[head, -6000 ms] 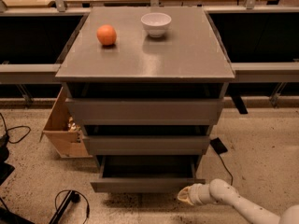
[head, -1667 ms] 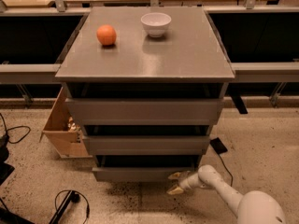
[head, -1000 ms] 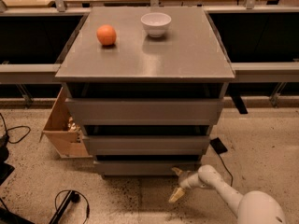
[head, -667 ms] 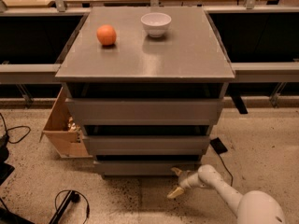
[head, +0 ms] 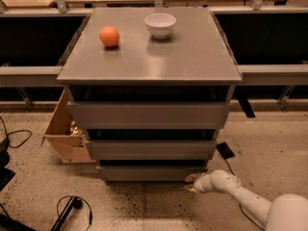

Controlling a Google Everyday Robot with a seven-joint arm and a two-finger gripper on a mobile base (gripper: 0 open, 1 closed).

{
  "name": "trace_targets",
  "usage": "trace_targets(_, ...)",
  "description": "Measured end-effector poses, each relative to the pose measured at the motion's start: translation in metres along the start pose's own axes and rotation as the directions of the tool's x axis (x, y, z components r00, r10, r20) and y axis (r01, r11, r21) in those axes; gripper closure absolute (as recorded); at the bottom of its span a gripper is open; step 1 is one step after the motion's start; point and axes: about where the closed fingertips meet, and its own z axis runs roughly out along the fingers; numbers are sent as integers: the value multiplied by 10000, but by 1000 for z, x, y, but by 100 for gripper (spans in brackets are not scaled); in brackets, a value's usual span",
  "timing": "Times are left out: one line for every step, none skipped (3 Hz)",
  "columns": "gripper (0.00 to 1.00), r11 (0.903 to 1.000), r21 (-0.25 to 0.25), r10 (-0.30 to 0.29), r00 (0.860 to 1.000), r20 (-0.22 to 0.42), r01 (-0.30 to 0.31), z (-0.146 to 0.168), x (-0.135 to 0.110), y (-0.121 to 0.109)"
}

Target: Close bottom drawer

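An orange (head: pixel 109 36) and a white bowl (head: pixel 160 25) sit apart on the grey bench (head: pixel 192 57), upper centre. A wooden box (head: pixel 62 136) stands left; black cables (head: pixel 72 208) lie lower left.

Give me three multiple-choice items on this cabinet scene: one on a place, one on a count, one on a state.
1. Where, against the cabinet, is the claw?
A. Above its top.
B. Low by the floor, at the right end of the bottom drawer.
C. Behind it, on the left side.

2. How many drawers does the cabinet have?
A. Two.
B. Three.
C. Five.

3. The bottom drawer is:
A. pulled far out.
B. lying on the floor, out of the cabinet.
C. pushed in.

Answers:
1 B: the claw sits at floor level by that drawer's right end.
2 B: three grey fronts are stacked under the top.
3 C: its front sits tucked under the middle drawer, with no interior showing.
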Motion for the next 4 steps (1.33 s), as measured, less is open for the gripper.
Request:
trace_targets(89, 9841, 888, -1380, 9765, -1653, 1541, -59, 10, -43)
trace_targets(100, 9119, 1024, -3598, 8942, -2665, 3975, -96, -38, -90)
trace_targets(100, 8692, 797, -4355, 8320, -3437, 4879, -149, -36, -104)
trace_targets(100, 8684, 787, -4367, 8303, -3462, 4896, -151, -36, -104)
